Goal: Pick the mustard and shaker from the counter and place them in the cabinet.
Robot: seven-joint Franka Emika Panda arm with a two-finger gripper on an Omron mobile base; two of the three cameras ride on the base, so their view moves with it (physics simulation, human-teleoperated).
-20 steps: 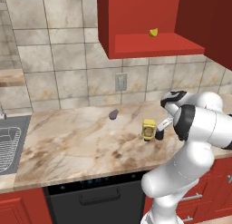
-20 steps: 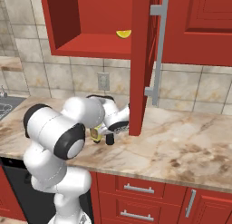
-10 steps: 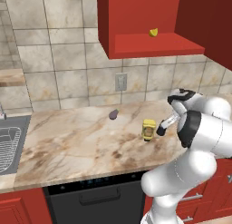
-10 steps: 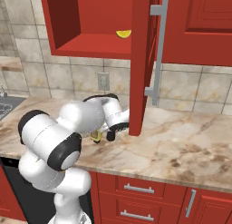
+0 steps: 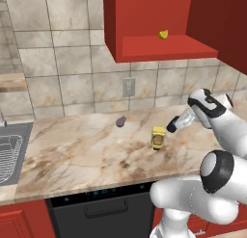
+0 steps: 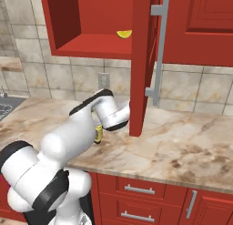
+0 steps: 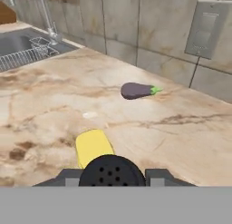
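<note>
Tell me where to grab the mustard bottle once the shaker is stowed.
Take the mustard bottle around its wider body, above the narrow cap, coming in level from the front of the counter. It stands on its cap with open space on both sides; the eggplant lies well apart. The gripper is shut on the shaker, so that goes first.

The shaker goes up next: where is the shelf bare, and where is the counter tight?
The shelf is bare on both sides of the lemon piece. On the counter, the stretch between sink and eggplant is free. It is tightest by the mustard, where the end effector holds the shaker.
</note>
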